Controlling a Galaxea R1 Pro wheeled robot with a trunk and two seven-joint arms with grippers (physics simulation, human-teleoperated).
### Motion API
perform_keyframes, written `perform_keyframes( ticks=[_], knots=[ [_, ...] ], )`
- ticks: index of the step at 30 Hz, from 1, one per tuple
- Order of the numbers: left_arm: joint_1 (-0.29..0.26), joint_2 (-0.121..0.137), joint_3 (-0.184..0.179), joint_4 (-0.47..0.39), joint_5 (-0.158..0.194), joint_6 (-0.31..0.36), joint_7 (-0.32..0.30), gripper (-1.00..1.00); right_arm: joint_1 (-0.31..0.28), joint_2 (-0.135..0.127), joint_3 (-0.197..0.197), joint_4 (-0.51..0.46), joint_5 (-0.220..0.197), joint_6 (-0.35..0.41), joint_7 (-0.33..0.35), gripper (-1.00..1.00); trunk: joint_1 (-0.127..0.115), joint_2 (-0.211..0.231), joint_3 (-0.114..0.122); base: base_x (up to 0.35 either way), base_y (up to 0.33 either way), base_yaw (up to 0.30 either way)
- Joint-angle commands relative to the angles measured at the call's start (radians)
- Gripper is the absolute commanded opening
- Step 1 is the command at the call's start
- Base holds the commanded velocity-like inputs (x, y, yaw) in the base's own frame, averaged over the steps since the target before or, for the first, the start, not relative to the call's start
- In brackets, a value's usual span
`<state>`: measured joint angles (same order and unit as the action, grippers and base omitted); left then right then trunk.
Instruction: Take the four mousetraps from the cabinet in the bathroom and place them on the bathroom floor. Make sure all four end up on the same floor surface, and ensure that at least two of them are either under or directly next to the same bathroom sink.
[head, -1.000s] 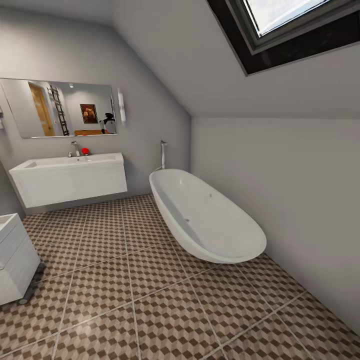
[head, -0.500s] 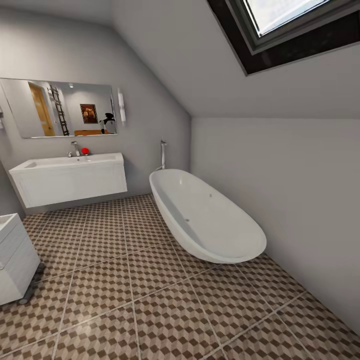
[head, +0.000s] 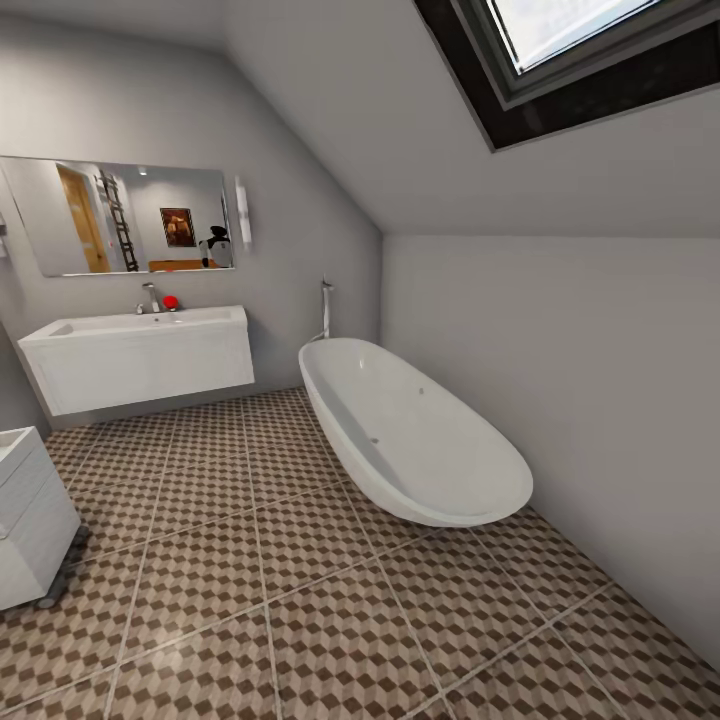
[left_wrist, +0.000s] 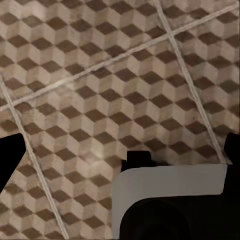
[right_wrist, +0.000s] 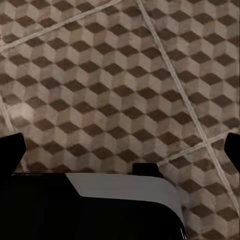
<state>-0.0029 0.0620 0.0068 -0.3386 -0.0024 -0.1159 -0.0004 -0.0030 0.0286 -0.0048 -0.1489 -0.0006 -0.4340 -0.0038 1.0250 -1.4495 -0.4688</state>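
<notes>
grey walls and a sloped ceiling close around the bathroom floor (head: 300, 600), tiled in a brown, beige and white cube pattern with pale grout lines. at the left edge of my head view a white box on small feet (head: 30, 520) stands on the tiles. further back on the left wall hangs the bathroom sink (head: 140, 360), wide and white, with a chrome tap (head: 151, 297) and a small red thing (head: 171, 301) at its back rim. a mirror (head: 120, 215) sits above it, with a slim wall light (head: 243, 212) just beside its right edge. right of the sink, an oval white bathtub (head: 415, 435) rests on the floor near the far corner. a skylight (head: 570, 40) opens in the slope at upper right.

both my wrist cameras look down at the same tiles. my left gripper (left_wrist: 120, 150) and my right gripper (right_wrist: 120, 150) show dark fingers at opposite edges, so both are spread wide with nothing between them.
</notes>
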Motion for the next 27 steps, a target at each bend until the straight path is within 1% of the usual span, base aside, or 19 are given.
perform_keyframes(
  ticks=[1, 9, 10, 13, 17, 20, 22, 24, 25, 27],
  knots=[
    [0.003, 0.001, 0.001, -0.024, 0.000, -0.001, 0.002, 1.00, 0.000, 0.000, -0.001, -0.011, 0.000, -0.009, -0.001, 1.00, 0.000, 0.000, -0.001, 0.000, 0.000, 0.000],
    [0.003, 0.005, 0.001, -0.151, -0.001, 0.031, 0.034, 1.00, -0.001, 0.001, -0.001, -0.118, 0.001, -0.026, -0.003, 1.00, 0.000, 0.000, -0.001, 0.000, 0.000, 0.000],
    [0.003, 0.005, 0.001, -0.187, -0.001, 0.041, 0.042, 1.00, -0.001, 0.001, -0.001, -0.142, 0.001, -0.028, -0.003, 1.00, 0.000, 0.000, -0.001, 0.000, 0.000, 0.000],
    [0.003, 0.006, 0.002, -0.240, -0.001, 0.058, 0.048, 1.00, -0.001, 0.001, -0.001, -0.183, 0.002, -0.029, -0.003, 1.00, 0.000, 0.000, -0.001, 0.000, 0.000, 0.000],
    [0.003, 0.005, 0.002, -0.315, 0.000, 0.088, 0.053, 1.00, -0.001, 0.001, -0.001, -0.263, 0.004, -0.017, -0.010, 1.00, 0.000, 0.000, -0.001, 0.000, 0.000, 0.000],
    [0.002, 0.004, 0.002, -0.371, 0.000, 0.122, 0.054, 1.00, -0.001, 0.001, -0.001, -0.335, 0.004, 0.019, -0.022, 1.00, 0.000, 0.000, -0.001, 0.000, 0.000, 0.000],
    [0.002, 0.004, 0.002, -0.410, 0.000, 0.151, 0.054, 1.00, -0.001, 0.001, -0.001, -0.386, 0.005, 0.059, -0.033, 1.00, 0.000, 0.000, -0.001, 0.000, 0.000, 0.000],
    [0.001, 0.004, 0.003, -0.451, 0.001, 0.184, 0.054, 1.00, -0.002, 0.002, -0.001, -0.442, 0.005, 0.106, -0.043, 1.00, 0.000, 0.000, -0.001, 0.000, 0.000, 0.000],
    [0.000, 0.003, 0.003, -0.495, 0.002, 0.219, 0.054, 1.00, -0.006, 0.003, -0.001, -0.501, 0.005, 0.156, -0.051, 1.00, 0.000, 0.000, -0.001, 0.000, 0.000, 0.000],
    [-0.001, 0.002, 0.003, -0.544, 0.003, 0.255, 0.054, 1.00, -0.013, 0.004, -0.001, -0.558, 0.005, 0.202, -0.057, 1.00, 0.000, 0.000, -0.001, 0.000, 0.000, 0.000]
  ],
)
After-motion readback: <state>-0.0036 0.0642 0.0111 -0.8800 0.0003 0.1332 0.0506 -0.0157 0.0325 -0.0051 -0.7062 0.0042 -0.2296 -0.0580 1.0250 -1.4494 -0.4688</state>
